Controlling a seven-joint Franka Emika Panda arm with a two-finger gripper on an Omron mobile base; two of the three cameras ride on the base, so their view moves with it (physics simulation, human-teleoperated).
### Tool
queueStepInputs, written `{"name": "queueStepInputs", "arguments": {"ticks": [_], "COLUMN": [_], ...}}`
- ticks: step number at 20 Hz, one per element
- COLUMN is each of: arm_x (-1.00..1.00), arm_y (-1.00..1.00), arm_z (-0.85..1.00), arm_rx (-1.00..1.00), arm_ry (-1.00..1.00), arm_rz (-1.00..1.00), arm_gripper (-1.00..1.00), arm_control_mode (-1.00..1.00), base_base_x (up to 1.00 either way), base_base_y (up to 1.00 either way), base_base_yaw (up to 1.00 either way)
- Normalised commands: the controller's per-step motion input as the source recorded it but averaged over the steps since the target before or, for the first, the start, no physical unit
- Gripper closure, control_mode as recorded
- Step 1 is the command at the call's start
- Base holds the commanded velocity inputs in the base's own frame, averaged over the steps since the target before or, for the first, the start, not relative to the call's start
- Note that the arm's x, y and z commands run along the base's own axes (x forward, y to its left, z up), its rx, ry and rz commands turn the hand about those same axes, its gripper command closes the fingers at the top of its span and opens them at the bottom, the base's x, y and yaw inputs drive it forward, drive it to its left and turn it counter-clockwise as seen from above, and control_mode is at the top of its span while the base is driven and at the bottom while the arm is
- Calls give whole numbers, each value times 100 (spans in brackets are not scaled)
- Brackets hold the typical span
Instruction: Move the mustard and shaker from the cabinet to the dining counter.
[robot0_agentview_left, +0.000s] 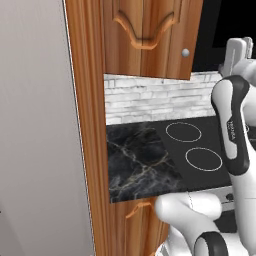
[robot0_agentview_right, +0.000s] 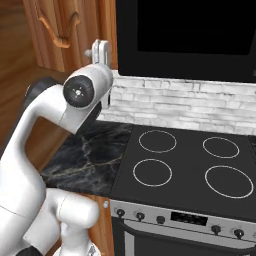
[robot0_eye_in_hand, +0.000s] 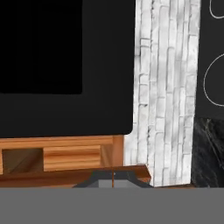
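- The short bench (robot0_agentview_left: 140, 160) is a black marble slab with gold-white veins; it touches the black stove top (robot0_agentview_right: 190, 165), which carries four white rings.
- Behind both runs a wall of white bricks (robot0_agentview_right: 190, 102), and above the stove hangs a large black panel (robot0_agentview_right: 185, 35).
- The cabinet (robot0_agentview_left: 147, 35) of warm brown wood hangs above the marble, its door with the carved arch partly open, a round silver knob (robot0_agentview_left: 185, 52) near the lower right corner of the door.
- A tall wooden panel (robot0_agentview_left: 90, 130) stands to the left of the bench, next to a plain grey wall (robot0_agentview_left: 35, 125).
- Below the stove top, a silver front has dark knobs (robot0_agentview_right: 140, 216) and a small dark display; its signs are too small to read.
- A small line of dark writing runs along the arm (robot0_agentview_left: 231, 125), too blurred to read.
- The jaws of the gripper (robot0_eye_in_hand: 113, 178) are pressed together and pinch nothing; the hand is raised beside the cabinet door.
- The mustard and the shaker I cannot see; the partly open cabinet door shows only part of the inside.
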Motion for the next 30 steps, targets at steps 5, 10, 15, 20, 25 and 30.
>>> {"name": "queueStepInputs", "arguments": {"ticks": [5,10,15,20,25,30], "arm_x": [36,39,49,47,35,42], "arm_y": [2,4,1,8,14,13], "arm_z": [-8,-7,-1,-4,-9,-7], "arm_rx": [3,3,4,3,0,2], "arm_ry": [0,0,0,-1,-5,-4], "arm_rz": [14,15,15,13,11,12], "arm_gripper": [100,100,100,100,100,100], "arm_control_mode": [-100,-100,-100,-100,-100,-100], "base_base_x": [0,0,0,0,0,0], "base_base_y": [0,0,0,0,0,0], "base_base_yaw": [0,0,0,0,0,0]}}
